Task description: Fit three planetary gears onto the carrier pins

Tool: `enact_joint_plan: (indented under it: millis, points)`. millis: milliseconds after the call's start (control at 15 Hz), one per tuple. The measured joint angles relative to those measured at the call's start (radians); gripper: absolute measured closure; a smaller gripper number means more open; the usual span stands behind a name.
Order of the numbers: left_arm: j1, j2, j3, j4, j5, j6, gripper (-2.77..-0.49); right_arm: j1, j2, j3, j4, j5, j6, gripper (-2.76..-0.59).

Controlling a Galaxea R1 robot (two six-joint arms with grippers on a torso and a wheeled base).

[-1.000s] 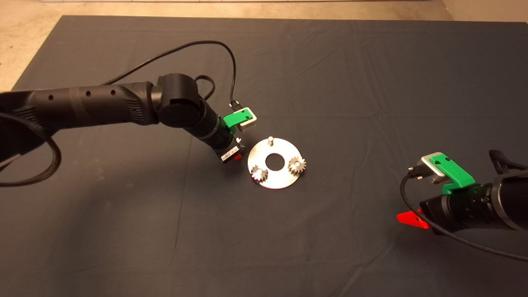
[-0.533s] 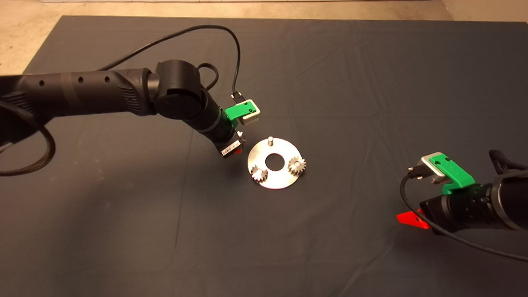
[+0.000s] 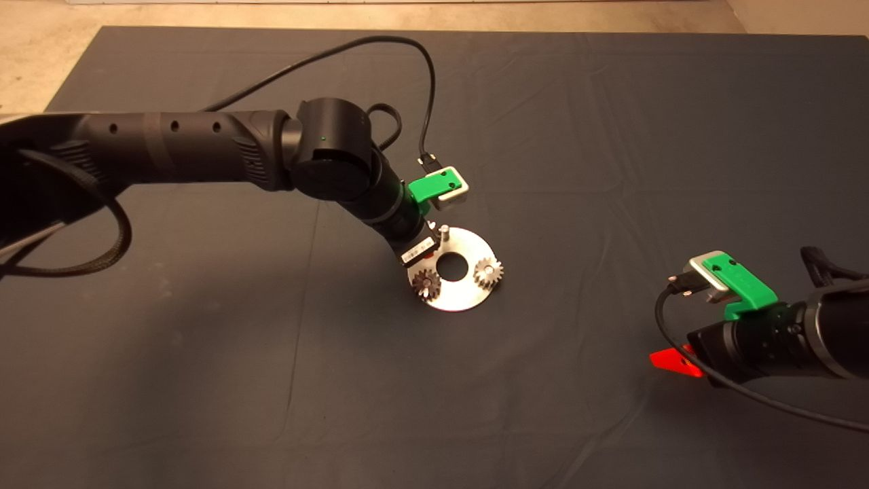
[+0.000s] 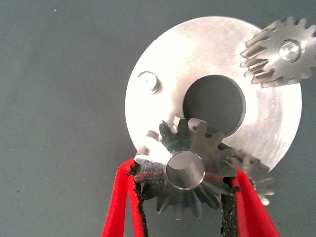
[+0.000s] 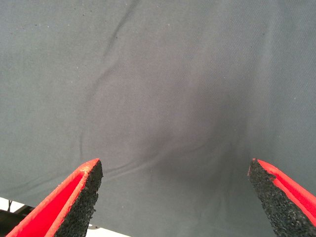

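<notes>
A dark grey mat (image 3: 611, 136) covers the work surface before you; its cloth shows shallow creases and fold lines running across it. Beyond the mat's far edge you see a strip of pale beige floor (image 3: 271, 13), which also wedges in at the far left corner (image 3: 27, 75). In the right wrist view, you see the same mat (image 5: 158, 89) as plain grey weave with faint wrinkles, and a sliver of pale surface past its edge (image 5: 10, 205).

Left gripper (image 4: 185, 190) reaches mid-mat, jaws seemingly clamped; right gripper (image 5: 175, 190) waits low right, jaws spread.
</notes>
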Motion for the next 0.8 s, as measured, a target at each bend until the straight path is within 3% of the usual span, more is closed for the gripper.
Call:
enact_joint_plan:
  millis: [533,800]
  points:
    - [0.0,0.0,-0.048,0.0,-0.003,0.001,-0.57,0.0,0.005,0.0,0.0,0.0,0.0,-2.2]
    - [0.0,0.037,-0.1,0.001,-0.015,0.003,-0.57,0.0,0.008,0.0,0.0,0.0,0.001,-2.2]
